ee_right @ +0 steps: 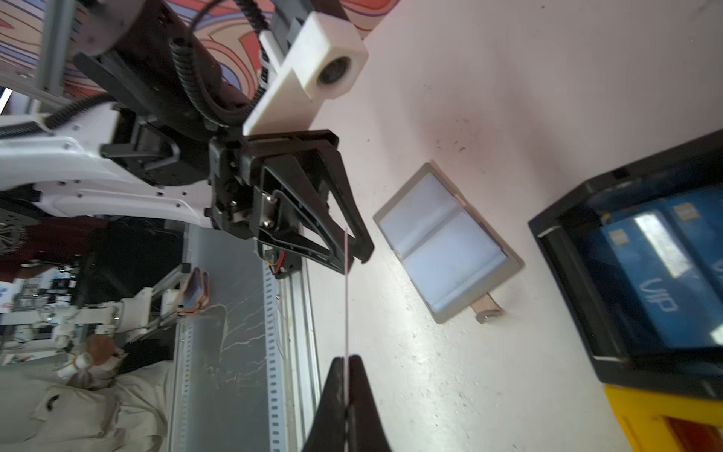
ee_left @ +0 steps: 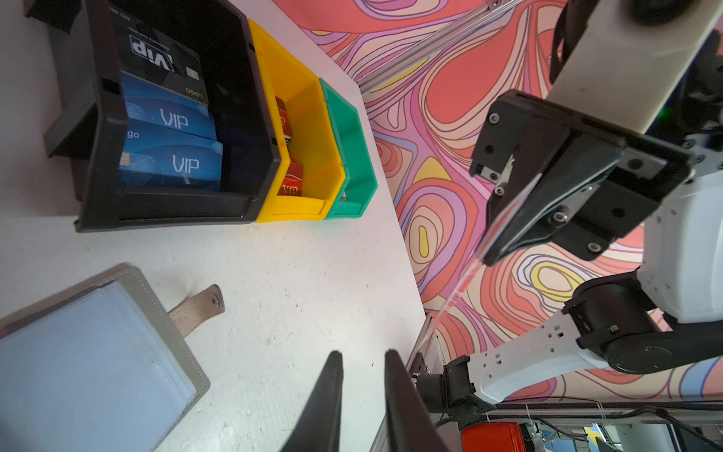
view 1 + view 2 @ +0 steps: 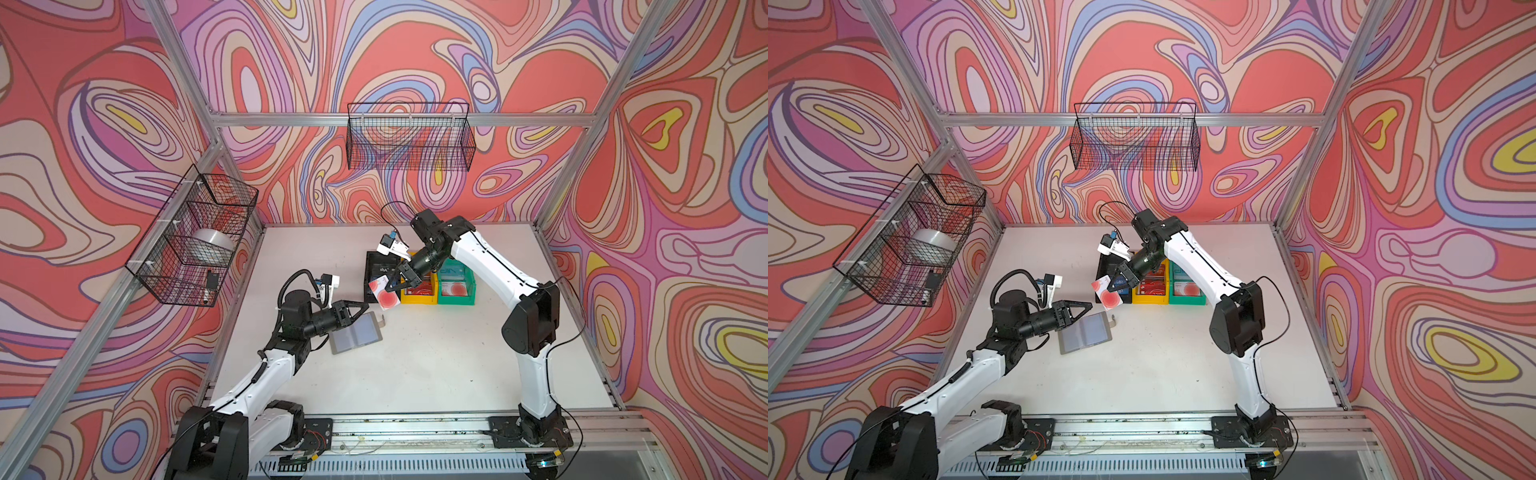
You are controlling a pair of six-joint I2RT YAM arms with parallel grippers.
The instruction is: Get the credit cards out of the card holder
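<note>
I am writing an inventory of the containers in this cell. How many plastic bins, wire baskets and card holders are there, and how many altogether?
Plastic bins: 3 (black, yellow, green)
Wire baskets: 2 (side one, back one)
Card holder: 1, lying open on the table
Total: 6

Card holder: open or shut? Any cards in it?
Open. The card holder lies spread flat on the table, clear sleeves facing up, snap tab undone. Both sleeves look empty.
</note>
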